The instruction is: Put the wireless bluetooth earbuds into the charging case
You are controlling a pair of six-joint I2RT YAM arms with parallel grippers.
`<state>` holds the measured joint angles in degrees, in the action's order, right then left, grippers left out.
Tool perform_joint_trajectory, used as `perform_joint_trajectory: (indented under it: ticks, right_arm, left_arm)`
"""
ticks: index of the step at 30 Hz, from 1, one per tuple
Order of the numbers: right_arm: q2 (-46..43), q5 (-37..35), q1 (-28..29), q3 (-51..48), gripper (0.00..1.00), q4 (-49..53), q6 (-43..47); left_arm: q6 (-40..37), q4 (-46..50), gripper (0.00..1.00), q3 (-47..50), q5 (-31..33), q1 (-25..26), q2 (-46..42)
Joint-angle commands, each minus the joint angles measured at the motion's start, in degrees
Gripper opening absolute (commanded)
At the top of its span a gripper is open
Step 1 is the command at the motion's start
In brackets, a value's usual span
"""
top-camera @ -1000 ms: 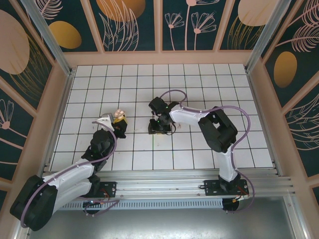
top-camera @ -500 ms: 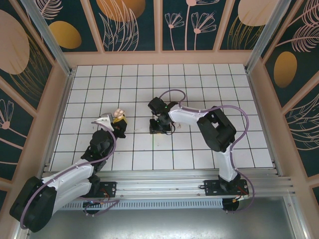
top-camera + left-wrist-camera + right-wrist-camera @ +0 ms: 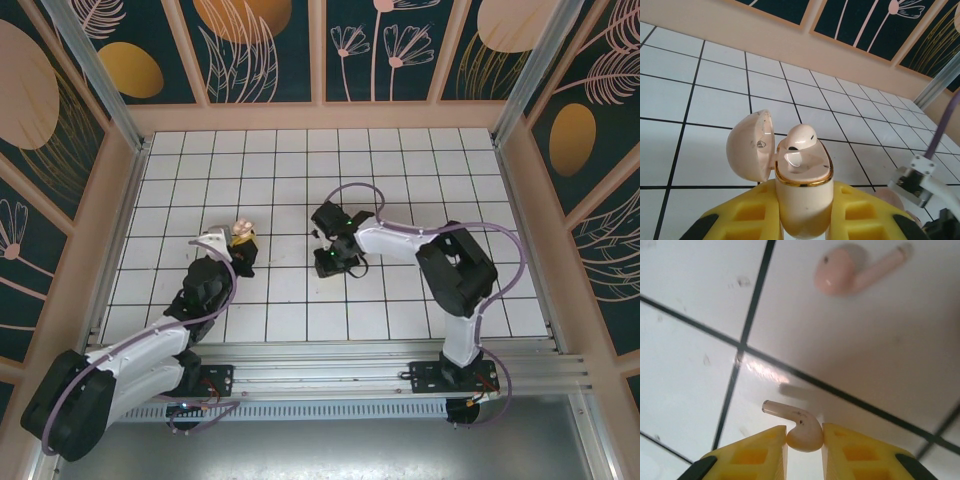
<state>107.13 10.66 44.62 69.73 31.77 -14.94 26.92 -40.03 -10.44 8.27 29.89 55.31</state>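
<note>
Two arms reach out from the near edge of the tiled worktop [image 3: 400, 180]. The right gripper [image 3: 330, 262] is the nearer one, close to the worktop's centre and slightly toward the near edge, pointing down at the tiles. Its yellow fingers [image 3: 760, 450] are pressed onto the bulb of the held earbud [image 3: 801, 432] and pinch it between their tips. The stem juts out to the left, and a faint shadow falls on the tile just beyond. Whether this piece touches the worktop cannot be told. Farther from the fingertips, across a dark grout line [image 3: 850, 397] and well apart from the pinched piece, the loose earbud [image 3: 847, 272] lies flat on a bare tile with its stem pointing right. The left gripper [image 3: 240, 250] is a little deeper on the worktop and left of centre. Its jaws are clamped on the lower body of the charging case [image 3: 804, 195] and hold it upright, with the gold-rimmed mouth rising clear above the fingertips. The lid [image 3: 750, 147] is swung open to the left, hollow side facing the mouth. A rounded pale piece [image 3: 801, 136] stands up from the far side of the opening; it is an earbud.
</note>
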Motion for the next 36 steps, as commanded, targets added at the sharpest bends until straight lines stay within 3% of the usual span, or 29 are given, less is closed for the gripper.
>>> perform_joint_trajectory:
  ticks: [1, 13, 21, 26, 32, 36]
  right_arm:
    - [-5.09, 0.03, -1.02, -2.56, 0.24, 2.94, 9.43]
    - [-13.33, -0.29, -1.35, -8.83, 0.25, 8.09, 35.62]
    - [-13.43, -4.46, 0.13, -11.57, 0.25, 9.16, 42.75]
    - [-15.84, -7.65, -2.08, -14.03, 0.26, 10.04, 46.68]
    - [-17.89, -6.70, -4.14, -16.09, 0.26, 10.09, 53.92]
    - [-18.28, -2.74, -7.14, -12.18, 0.27, 9.30, 49.30]
  left_arm:
    - [-1.67, -1.09, 0.17, -2.43, -1.94, -0.45, 0.92]
    - [-2.86, -0.60, 0.16, -4.76, -3.69, -0.38, 2.78]
    - [-3.87, 0.86, 0.16, -6.38, -4.72, -0.45, 3.86]
    - [-4.54, 1.18, 0.16, -6.84, -5.07, -0.46, 4.02]
    - [-4.68, 1.45, 0.16, -6.71, -5.33, -0.45, 3.89]
    - [-4.85, 1.97, 0.16, -6.53, -5.19, -0.47, 3.45]
